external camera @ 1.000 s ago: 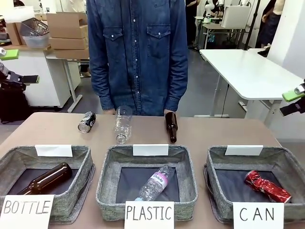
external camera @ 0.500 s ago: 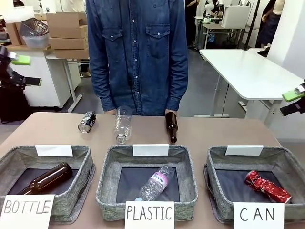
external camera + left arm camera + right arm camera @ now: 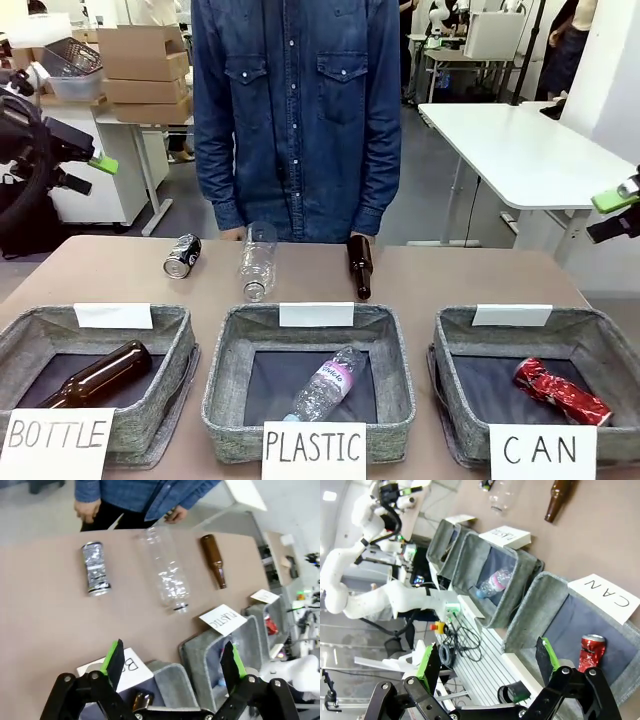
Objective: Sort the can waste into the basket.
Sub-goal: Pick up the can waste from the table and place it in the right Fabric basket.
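The dark can [image 3: 182, 255] with silver ends lies on its side at the table's far left; the left wrist view shows this can [image 3: 96, 568] beyond my fingers. The crushed red can [image 3: 560, 390] rests inside the grey CAN basket [image 3: 452, 345] at front right, and the right wrist view shows that red can [image 3: 590, 652] in the same basket [image 3: 555, 600]. My left gripper [image 3: 85, 160] hangs open in the air off the table's left end, well above the dark can; its open fingers frame the table in the left wrist view [image 3: 172, 655]. My right gripper [image 3: 615, 213] is open at the right edge, high above the CAN basket [image 3: 487, 652].
A clear plastic bottle [image 3: 258, 260] and a brown glass bottle [image 3: 359, 265] lie beside the dark can along the far edge. The PLASTIC basket [image 3: 225, 345] and BOTTLE basket [image 3: 180, 335] each hold a bottle. A person in a denim shirt [image 3: 295, 110] stands at the far side.
My left gripper has swung right and slightly down, nearer the table's left end, turning as it came. The right gripper and the cans have stayed put.
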`<action>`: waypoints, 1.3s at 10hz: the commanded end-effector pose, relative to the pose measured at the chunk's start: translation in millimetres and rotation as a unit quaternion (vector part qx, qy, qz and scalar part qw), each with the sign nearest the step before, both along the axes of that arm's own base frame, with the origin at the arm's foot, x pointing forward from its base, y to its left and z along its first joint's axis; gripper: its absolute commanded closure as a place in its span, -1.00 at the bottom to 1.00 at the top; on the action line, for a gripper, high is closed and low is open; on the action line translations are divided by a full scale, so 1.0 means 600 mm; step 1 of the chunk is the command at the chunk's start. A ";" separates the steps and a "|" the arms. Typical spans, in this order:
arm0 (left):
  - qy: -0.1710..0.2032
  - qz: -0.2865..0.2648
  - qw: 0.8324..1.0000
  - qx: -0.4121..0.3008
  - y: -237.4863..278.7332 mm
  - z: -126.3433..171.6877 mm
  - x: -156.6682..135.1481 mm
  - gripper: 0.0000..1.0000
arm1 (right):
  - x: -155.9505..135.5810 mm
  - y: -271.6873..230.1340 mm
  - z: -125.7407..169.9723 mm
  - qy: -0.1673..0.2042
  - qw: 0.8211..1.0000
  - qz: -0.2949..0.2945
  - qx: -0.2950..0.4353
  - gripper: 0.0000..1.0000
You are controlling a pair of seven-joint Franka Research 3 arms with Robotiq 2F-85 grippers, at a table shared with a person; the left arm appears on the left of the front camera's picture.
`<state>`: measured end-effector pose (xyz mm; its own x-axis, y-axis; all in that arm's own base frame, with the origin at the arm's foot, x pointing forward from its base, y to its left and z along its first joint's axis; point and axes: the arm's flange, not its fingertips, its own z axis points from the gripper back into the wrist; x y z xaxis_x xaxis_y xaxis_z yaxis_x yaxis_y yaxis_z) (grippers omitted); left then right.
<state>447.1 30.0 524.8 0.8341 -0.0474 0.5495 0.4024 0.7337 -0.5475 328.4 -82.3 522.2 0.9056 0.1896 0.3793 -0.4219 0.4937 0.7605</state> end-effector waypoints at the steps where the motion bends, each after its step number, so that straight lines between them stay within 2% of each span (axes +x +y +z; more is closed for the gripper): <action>1: -0.024 -0.029 0.998 -0.043 0.016 0.006 -0.019 -1.00 | -0.003 -0.003 0.001 -0.008 1.000 0.010 -0.005 -1.00; 2: 0.000 0.000 1.000 0.000 0.000 0.000 0.000 -1.00 | -0.003 -0.003 0.001 -0.008 1.000 0.010 -0.005 -1.00; 4: 0.060 0.004 0.998 0.029 -0.018 -0.028 0.091 -1.00 | -0.003 -0.003 0.001 -0.008 1.000 0.010 -0.005 -1.00; 6: 0.083 -0.004 0.996 0.028 -0.017 -0.048 0.125 -1.00 | -0.003 -0.003 0.001 -0.008 1.000 0.010 -0.005 -1.00; 7: 0.073 -0.052 0.996 -0.029 0.026 -0.025 0.099 -1.00 | -0.003 -0.003 0.001 -0.008 1.000 0.010 -0.005 -1.00; 8: 0.060 -0.074 0.992 -0.085 0.081 -0.003 0.067 -1.00 | -0.003 -0.003 0.001 -0.008 1.000 0.010 -0.005 -1.00; 9: 0.047 -0.039 0.990 -0.130 0.144 0.007 0.037 -1.00 | -0.003 -0.003 0.001 -0.008 1.000 0.010 -0.005 -1.00; 10: 0.049 -0.050 0.981 -0.183 0.198 0.006 0.012 -1.00 | -0.003 -0.003 0.001 -0.008 1.000 0.010 -0.005 -1.00; 11: 0.048 -0.025 0.975 -0.218 0.241 -0.005 -0.005 -1.00 | -0.003 -0.003 0.001 -0.008 1.000 0.010 -0.005 -1.00; 12: 0.051 -0.038 0.965 -0.254 0.271 -0.020 -0.020 -1.00 | -0.003 -0.003 0.001 -0.008 1.000 0.010 -0.005 -1.00; 13: 0.056 -0.078 0.954 -0.283 0.284 -0.032 -0.028 -1.00 | -0.003 -0.003 0.001 -0.008 1.000 0.010 -0.005 -1.00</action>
<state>413.6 206.2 517.5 0.8919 0.1373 0.4308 0.3684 0.3318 -0.8684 328.2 -82.6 522.4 0.9059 0.1894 0.3789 -0.4214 0.4942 0.7604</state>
